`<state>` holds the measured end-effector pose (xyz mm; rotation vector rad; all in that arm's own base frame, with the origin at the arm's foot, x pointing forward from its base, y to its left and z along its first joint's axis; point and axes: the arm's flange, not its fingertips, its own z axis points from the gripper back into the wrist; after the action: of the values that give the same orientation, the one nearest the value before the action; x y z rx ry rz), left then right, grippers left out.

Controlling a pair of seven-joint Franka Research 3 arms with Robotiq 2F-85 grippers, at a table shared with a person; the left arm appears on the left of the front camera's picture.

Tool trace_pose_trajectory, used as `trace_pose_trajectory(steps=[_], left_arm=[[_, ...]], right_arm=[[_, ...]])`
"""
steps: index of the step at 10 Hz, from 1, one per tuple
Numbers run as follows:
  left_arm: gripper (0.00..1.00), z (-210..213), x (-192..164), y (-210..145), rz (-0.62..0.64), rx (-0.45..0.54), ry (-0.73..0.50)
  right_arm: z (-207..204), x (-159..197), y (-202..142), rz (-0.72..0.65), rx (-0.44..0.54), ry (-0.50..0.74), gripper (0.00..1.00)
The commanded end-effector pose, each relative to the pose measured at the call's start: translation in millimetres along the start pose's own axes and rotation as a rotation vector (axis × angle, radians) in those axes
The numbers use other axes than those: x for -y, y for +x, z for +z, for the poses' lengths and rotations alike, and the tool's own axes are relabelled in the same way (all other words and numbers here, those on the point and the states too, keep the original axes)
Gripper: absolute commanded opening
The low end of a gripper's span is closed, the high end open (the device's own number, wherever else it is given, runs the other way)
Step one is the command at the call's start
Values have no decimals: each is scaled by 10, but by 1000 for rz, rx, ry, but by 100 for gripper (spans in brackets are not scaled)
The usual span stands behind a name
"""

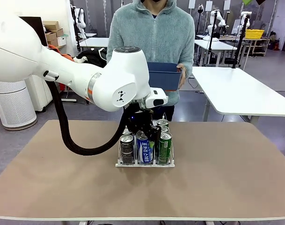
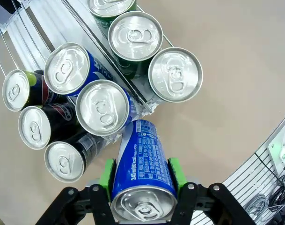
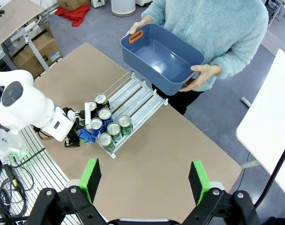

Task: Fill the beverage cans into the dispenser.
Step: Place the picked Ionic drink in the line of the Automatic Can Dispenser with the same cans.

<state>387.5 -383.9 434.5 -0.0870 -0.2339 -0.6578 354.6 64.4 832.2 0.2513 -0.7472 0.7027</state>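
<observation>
The left gripper [image 2: 143,187] is clamped on a blue can [image 2: 142,173] with white lettering, its green pads [image 2: 107,172] pressed against either side of the can's body; the can lies tilted, silver top toward the wrist camera, its far end just at the front edge of the dispenser [image 2: 44,28]. The white dispenser stands near the middle of the brown tabletop [image 1: 236,164] and carries upright cans in three lanes — dark cans [image 2: 35,127] in one outer lane, blue cans [image 2: 103,108] in the middle lane, green cans [image 2: 135,36] in the other outer lane. In the front view the left arm reaches across from picture left and its gripper [image 1: 144,129] hangs just above the front of the rack, where a dark can [image 1: 127,149], a blue one [image 1: 144,149] and a green one [image 1: 165,147] stand in the first row. The right gripper [image 3: 144,180] hovers high above the tabletop with its jaws spread wide, grasping nothing. At the far side a person holds a dark blue tub [image 3: 161,56] in both hands — one hand [image 3: 205,75] at its rim — above the tabletop's far edge.
</observation>
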Motion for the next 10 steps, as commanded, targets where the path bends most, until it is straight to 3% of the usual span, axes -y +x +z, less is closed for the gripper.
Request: trace_pose_trajectory(steps=[1,5,10], left_arm=[[57,20,-139,187,14,37,49],[57,-81,-292,366,28,52,93],[57,-258,-212,367,9,19,38]], right_arm=[[-3,-7,-11,1,-1,-2,100],[-3,-7,-11,1,-1,-2,100],[-3,-7,-11,1,-1,-2,100]])
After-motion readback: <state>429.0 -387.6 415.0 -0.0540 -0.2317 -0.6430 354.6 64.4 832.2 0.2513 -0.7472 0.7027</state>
